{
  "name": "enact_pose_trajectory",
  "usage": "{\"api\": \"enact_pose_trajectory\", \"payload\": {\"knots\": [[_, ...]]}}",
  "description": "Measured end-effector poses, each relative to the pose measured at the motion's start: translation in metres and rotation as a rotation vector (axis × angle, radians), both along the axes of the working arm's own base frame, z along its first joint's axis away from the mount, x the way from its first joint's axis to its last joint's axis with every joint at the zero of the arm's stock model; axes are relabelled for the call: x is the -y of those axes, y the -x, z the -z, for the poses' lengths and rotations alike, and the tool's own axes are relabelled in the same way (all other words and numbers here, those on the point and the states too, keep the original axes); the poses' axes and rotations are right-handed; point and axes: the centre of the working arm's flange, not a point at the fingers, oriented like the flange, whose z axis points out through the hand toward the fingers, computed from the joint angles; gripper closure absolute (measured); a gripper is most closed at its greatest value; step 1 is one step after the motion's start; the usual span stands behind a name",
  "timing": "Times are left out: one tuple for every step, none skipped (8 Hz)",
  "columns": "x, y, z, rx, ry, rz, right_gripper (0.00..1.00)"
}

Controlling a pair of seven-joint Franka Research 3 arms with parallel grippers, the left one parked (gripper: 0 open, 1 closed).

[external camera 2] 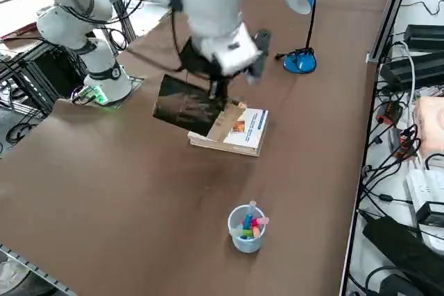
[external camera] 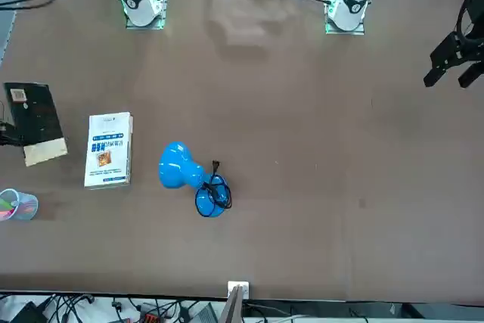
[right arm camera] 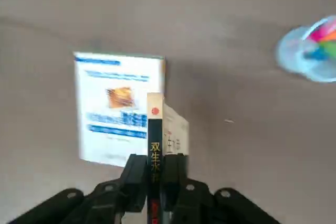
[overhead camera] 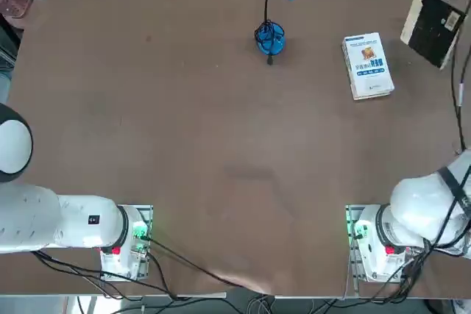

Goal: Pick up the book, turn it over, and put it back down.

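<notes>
Book clamped spine-up in the right gripper

The right gripper (right arm camera: pixel 155 163) has its fingers (right arm camera: pixel 137 174) closed narrowly on the book (right arm camera: pixel 154 145), which stands edge-on between them, clear of the table (overhead camera: pixel 221 145). It shows a black spine with yellow characters, a dark cover and pale page edges. Beyond the fingers lie one white-and-blue book (overhead camera: pixel 368 65) and one cup of pens (right arm camera: pixel 310 53); that makes two books.

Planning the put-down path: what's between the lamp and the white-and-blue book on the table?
Nothing: the top view shows only bare table between the lamp and the white-and-blue book. The right gripper holds a dark book raised nearby.
</notes>
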Motion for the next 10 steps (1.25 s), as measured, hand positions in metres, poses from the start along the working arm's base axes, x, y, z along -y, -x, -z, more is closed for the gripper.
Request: {"api": "enact_pose_trajectory", "payload": {"knots": [[-0.041, -0.009, -0.001, -0.028, 0.15, -0.077, 0.89], [-0.089, -0.017, 0.007, -0.054, 0.296, -0.126, 0.89], [-0.142, -0.019, 0.022, -0.066, 0.433, -0.153, 0.89], [-0.194, -0.016, 0.041, -0.058, 0.566, -0.162, 0.89], [-0.24, -0.008, 0.063, -0.025, 0.704, -0.147, 0.89], [-0.278, 0.005, 0.087, 0.031, 0.836, -0.121, 0.89], [-0.306, 0.018, 0.11, 0.095, 0.925, -0.1, 0.89], [-0.325, 0.03, 0.128, 0.164, 1.004, -0.086, 0.89], [-0.335, 0.041, 0.146, 0.232, 1.077, -0.082, 0.89], [-0.34, 0.052, 0.163, 0.282, 1.143, -0.106, 0.89]]}}
